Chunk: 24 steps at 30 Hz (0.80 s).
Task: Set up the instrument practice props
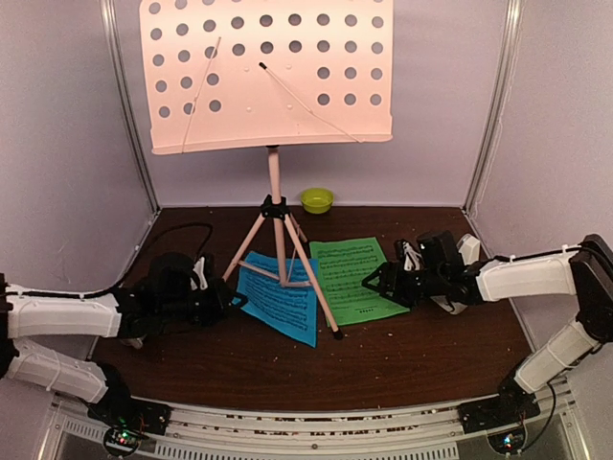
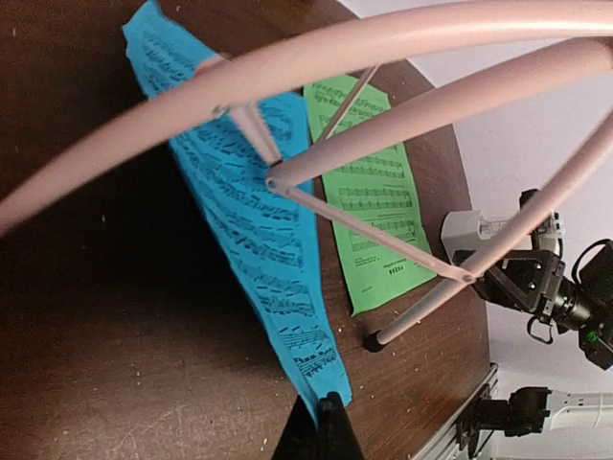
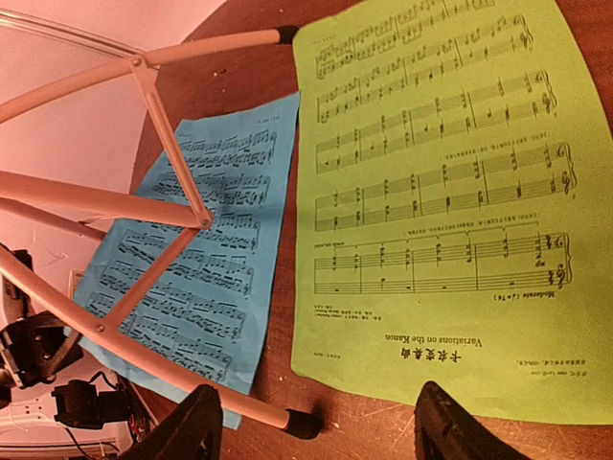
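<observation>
Left wrist: left claw (cropped) pinches blue sheet corner.

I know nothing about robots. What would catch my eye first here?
A big pink perforated music stand towers at the back centre on tripod legs. Beneath it, a blue sheet and a green sheet lie on the dark table. The left gripper pinches the blue sheet's corner, while the right gripper hovers open over the green one.
</observation>
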Each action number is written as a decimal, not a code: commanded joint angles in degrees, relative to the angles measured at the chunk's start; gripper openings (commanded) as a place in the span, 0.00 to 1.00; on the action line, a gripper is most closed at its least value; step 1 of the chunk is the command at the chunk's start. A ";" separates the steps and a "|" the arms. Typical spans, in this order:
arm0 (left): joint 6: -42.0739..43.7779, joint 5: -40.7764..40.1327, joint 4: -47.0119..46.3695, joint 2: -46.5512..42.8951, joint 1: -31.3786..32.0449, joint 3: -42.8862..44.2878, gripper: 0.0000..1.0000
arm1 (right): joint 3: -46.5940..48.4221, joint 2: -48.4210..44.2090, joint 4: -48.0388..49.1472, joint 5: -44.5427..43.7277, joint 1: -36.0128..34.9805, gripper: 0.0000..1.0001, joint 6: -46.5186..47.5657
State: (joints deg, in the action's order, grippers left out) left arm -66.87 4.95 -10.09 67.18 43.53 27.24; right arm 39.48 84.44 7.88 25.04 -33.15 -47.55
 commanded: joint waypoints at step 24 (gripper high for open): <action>62.81 16.11 70.73 -16.95 1.29 37.91 0.00 | -1.37 -18.44 2.89 -2.32 -8.35 0.95 19.74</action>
State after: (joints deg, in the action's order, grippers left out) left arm -15.99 12.73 55.96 50.26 43.31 60.05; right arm 39.00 68.97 4.67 21.67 -38.15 -32.99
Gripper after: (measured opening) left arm 0.007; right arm 0.902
